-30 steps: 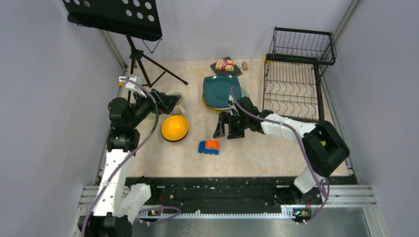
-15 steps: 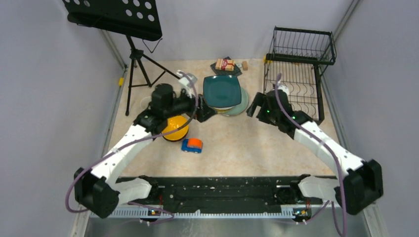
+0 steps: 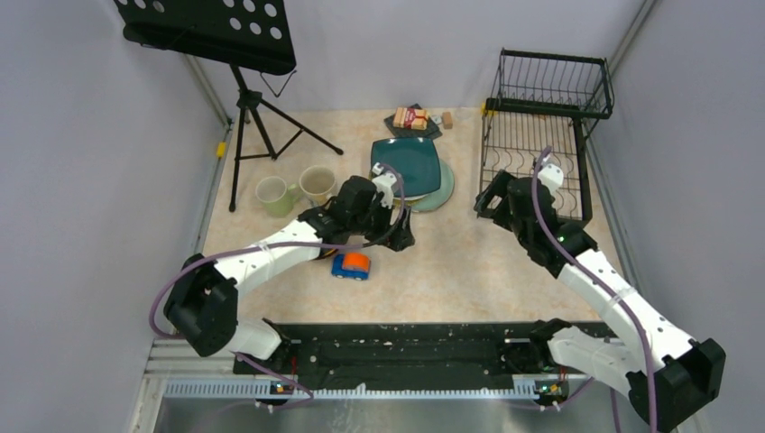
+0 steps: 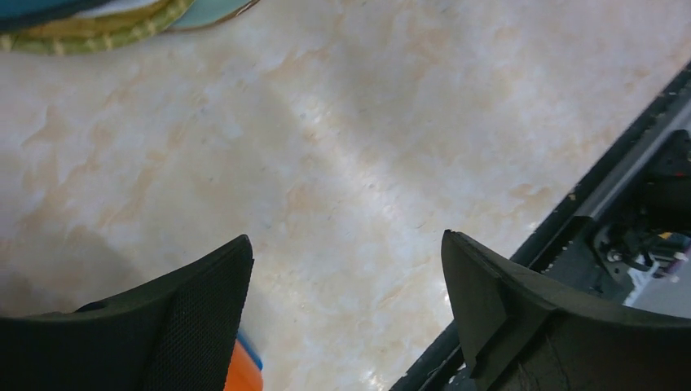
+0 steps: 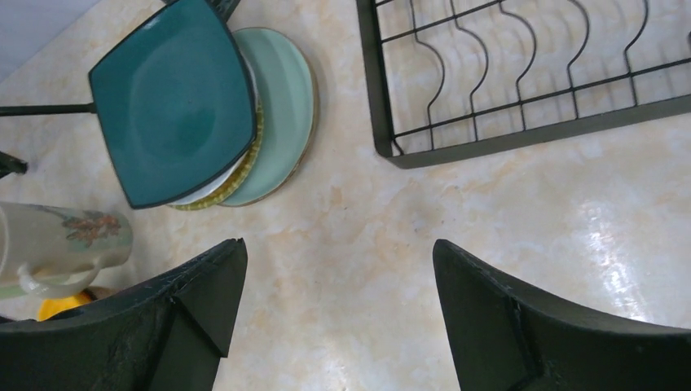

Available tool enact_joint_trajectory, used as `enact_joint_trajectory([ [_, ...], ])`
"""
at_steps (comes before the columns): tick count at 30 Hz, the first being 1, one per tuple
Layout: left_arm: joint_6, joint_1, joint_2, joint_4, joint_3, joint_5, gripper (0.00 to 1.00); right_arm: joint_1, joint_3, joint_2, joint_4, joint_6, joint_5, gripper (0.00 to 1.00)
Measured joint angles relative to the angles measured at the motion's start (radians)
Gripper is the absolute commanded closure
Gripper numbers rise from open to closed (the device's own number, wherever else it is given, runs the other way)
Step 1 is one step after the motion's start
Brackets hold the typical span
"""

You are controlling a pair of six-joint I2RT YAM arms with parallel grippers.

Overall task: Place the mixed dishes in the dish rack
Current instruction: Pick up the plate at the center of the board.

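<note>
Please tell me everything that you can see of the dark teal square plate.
The dark teal square plate looks like glazed ceramic. It is glossy, with rounded corners and a slightly raised rim around a shallow middle. It is empty and lies flat, face up, on top of a stack of round plates, whose mint-green bottom one sticks out toward the dish rack. The stack rests on the table, beside the rack and apart from it. Nothing lies on the plate.

Both arms reach forward; left hand (image 4: 346,244) and right hand (image 5: 338,248) gape empty.
</note>
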Motion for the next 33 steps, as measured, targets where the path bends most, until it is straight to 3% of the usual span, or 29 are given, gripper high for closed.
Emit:
enact_joint_trajectory([
  [3, -0.005, -0.002, 0.002, -0.057, -0.023, -0.068, 0.11, -0.047, 0.038, 0.040, -0.035, -0.056, -0.022, 0.13],
  [9, 0.004, -0.001, 0.002, -0.132, -0.071, -0.148, 0.11, -0.263, 0.207, 0.267, -0.056, -0.186, -0.161, 0.13],
  [19, -0.004, -0.001, -0.031, -0.166, -0.177, -0.153, 0.12, -0.367, 0.441, 0.698, -0.111, -0.363, -0.364, 0.13],
  [27, -0.019, -0.001, -0.148, -0.176, -0.228, -0.177, 0.11, -0.372, 0.456, 0.770, -0.098, -0.433, -0.458, 0.15],
  [33, 0.011, -0.001, -0.149, -0.195, -0.122, -0.206, 0.09, -0.363, 0.449, 0.778, -0.087, -0.453, -0.474, 0.15],
])
